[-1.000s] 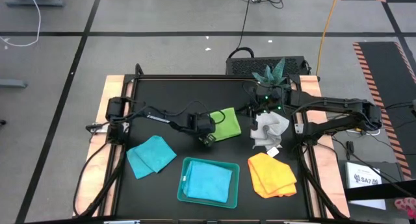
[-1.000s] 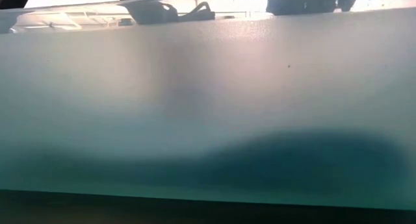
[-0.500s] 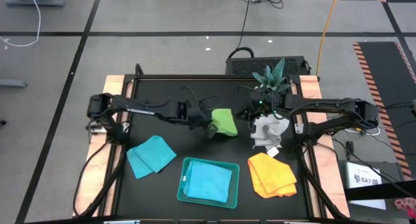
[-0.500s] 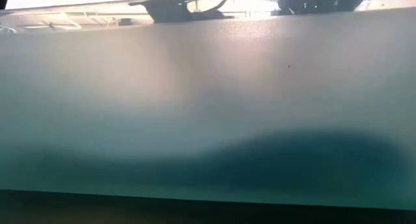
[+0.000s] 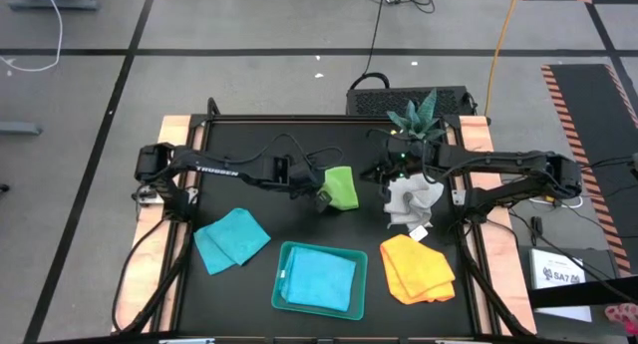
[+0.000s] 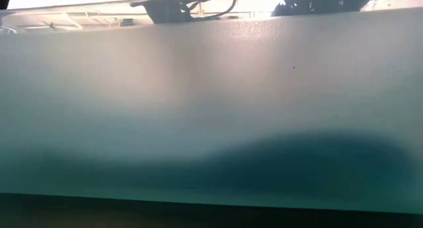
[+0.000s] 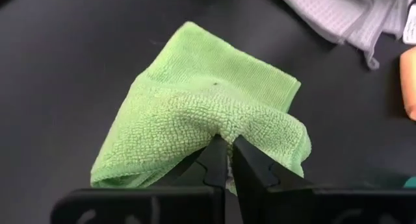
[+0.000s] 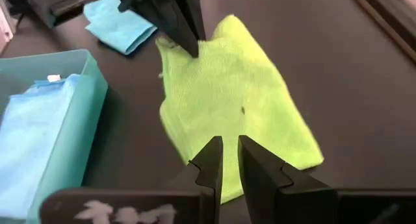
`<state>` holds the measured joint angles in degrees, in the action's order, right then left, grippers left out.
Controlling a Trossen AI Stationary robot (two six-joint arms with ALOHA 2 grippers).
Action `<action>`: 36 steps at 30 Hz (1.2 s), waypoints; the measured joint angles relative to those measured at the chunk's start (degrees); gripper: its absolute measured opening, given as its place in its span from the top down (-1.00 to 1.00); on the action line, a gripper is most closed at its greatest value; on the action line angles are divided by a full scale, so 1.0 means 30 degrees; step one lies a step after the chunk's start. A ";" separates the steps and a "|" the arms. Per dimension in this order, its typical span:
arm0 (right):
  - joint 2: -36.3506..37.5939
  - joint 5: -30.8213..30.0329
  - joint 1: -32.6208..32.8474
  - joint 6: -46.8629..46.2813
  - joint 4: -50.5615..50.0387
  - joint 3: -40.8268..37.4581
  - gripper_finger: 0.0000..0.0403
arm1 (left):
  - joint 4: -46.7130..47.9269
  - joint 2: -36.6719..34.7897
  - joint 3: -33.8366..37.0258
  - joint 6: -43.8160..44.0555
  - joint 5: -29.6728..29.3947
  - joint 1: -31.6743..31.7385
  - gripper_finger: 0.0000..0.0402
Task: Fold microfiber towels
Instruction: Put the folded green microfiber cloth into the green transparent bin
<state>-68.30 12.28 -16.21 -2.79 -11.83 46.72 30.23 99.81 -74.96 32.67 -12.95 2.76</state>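
Observation:
The lime green towel (image 5: 341, 184) lies mid-table, partly raised, with my left gripper (image 5: 322, 197) shut on its near-left part. My right gripper (image 8: 227, 146) hovers above the towel's right side (image 8: 260, 113), its fingers a narrow gap apart with nothing between them. A crumpled grey-white towel (image 5: 411, 199) lies on the table right of centre. The yellow-orange towel (image 5: 417, 267) is near the right front. One turquoise towel (image 5: 231, 239) lies at the left front. Another turquoise towel (image 5: 317, 280) rests folded in the teal tray (image 5: 284, 249). My left gripper pinches a bunched edge of the green towel (image 7: 224, 128) between its two fingers; one layer or several, I cannot tell. The fingers slant down from the table's left. The held part is lifted and humps over the fingertips, while the towel's far part (image 7: 195, 49) stays on the table.
A potted plant (image 5: 414, 115) stands at the table's far edge behind my right gripper. The low view is filled by the tray's teal wall (image 6: 211, 122). Bare black tabletop (image 5: 249, 145) shows at the far left.
My left gripper has risen and drifted slightly toward the far edge, taking the green towel's near-left part with it. That part has lifted off the table and folded over toward the right, so the towel looks narrower. The towel's far-right part has stayed down.

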 joint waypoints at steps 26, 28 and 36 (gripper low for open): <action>-0.7911 0.3974 -0.2849 -0.3845 0.0340 0.0838 0.13 | 0.0162 -0.0007 0.0000 0.0370 0.0802 -0.0005 0.85; -0.8253 0.3974 -0.2849 -0.3845 0.0289 0.0838 0.06 | 0.0156 -0.0007 0.0000 0.0540 0.0802 0.0000 0.82; -1.0024 0.3912 -0.2827 -0.4129 0.2493 0.0838 -0.02 | 0.0141 -0.0015 0.0000 0.0647 0.0807 0.0000 0.92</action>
<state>-98.37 24.02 -24.69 -15.18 -4.35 49.23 30.65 99.77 -74.96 34.60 -10.53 2.76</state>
